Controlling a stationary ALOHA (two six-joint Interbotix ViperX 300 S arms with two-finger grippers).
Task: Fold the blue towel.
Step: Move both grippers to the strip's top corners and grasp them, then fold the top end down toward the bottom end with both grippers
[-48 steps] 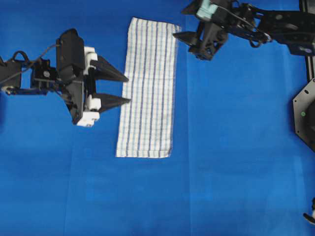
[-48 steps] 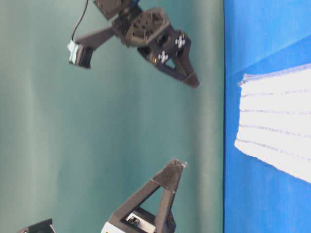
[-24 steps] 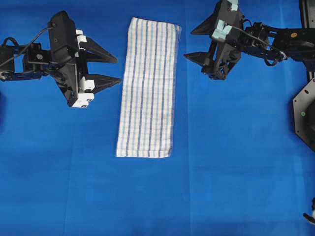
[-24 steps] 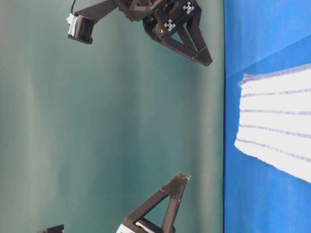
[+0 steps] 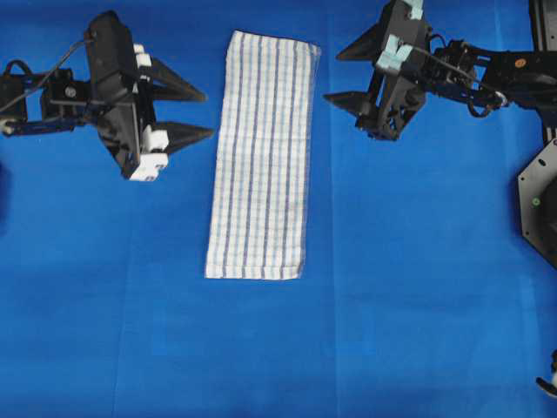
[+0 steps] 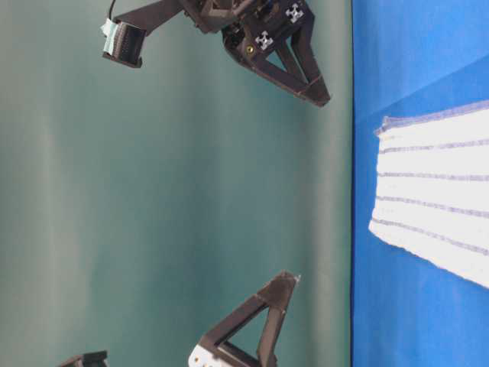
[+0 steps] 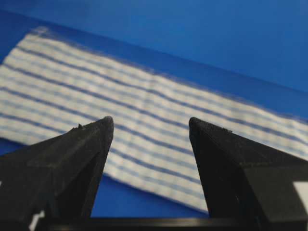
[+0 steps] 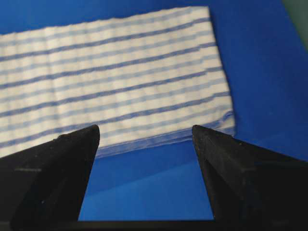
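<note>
The blue towel [image 5: 261, 157] lies flat on the table as a long narrow folded strip, white with fine blue stripes. My left gripper [image 5: 209, 113] hovers open just left of its upper half, fingers pointing at the long edge and apart from it. My right gripper [image 5: 332, 77] hovers open to the right of the towel's far right corner, also clear of the cloth. The left wrist view shows the towel [image 7: 144, 96] beyond the open left gripper [image 7: 150, 122]. In the right wrist view the towel's corner [image 8: 120, 72] lies ahead of the open right gripper [image 8: 146, 129]. Nothing is held.
A plain blue cover [image 5: 392, 305] spreads over the whole table. A black arm base [image 5: 541, 200] sits at the right edge. In the table-level view a green backdrop [image 6: 153, 191] stands behind both raised grippers, with the towel's end [image 6: 435, 191] at the right.
My left gripper has moved toward the far end of the towel and slightly away from its edge. The right gripper has drawn back to the right from the towel's corner and turned.
</note>
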